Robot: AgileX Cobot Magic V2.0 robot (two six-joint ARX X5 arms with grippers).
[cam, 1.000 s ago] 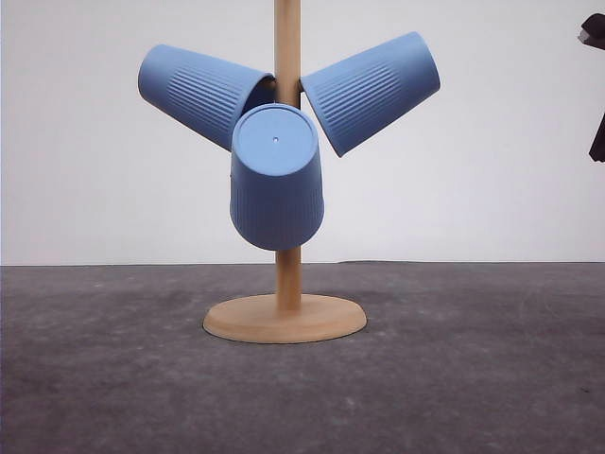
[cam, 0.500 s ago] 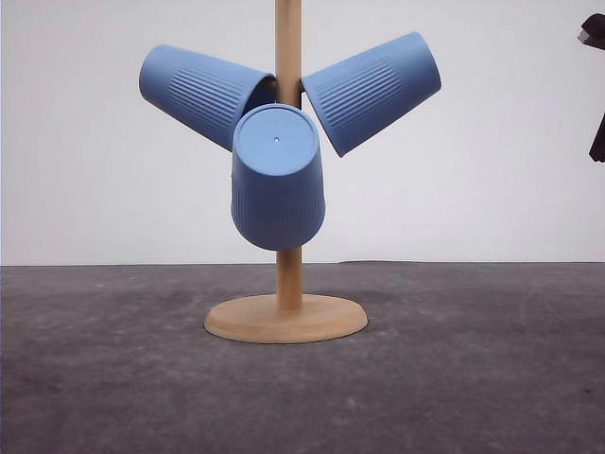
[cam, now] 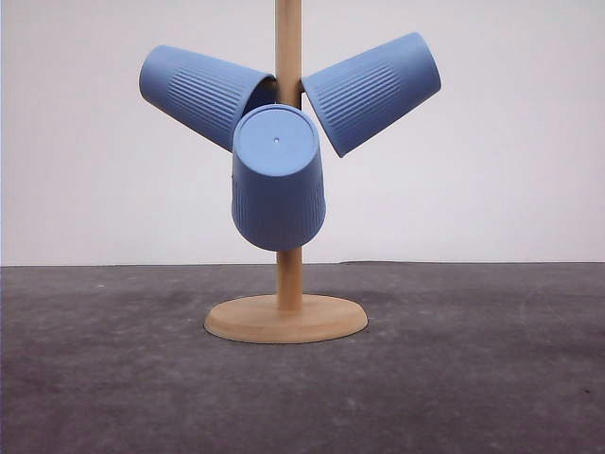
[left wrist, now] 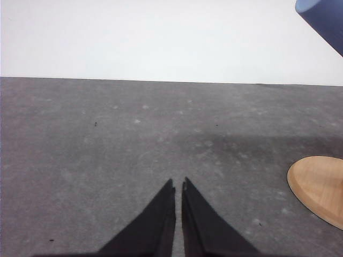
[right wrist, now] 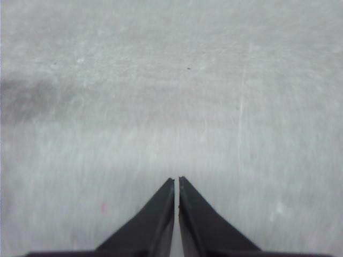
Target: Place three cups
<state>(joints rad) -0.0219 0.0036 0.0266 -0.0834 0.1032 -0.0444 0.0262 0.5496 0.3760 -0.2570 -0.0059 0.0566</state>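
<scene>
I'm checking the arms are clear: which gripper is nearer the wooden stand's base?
Left, judging by its view: the left gripper has the base close beside it. The right gripper faces bare table.

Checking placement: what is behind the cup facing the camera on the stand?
Behind the front cup runs the wooden post, reappearing below it above the round base. Whatever peg holds it is covered.

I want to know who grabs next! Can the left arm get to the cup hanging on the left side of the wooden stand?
Probably yes. The left gripper is shut and empty above bare table, and nothing stands between it and the left cup on the stand.
</scene>
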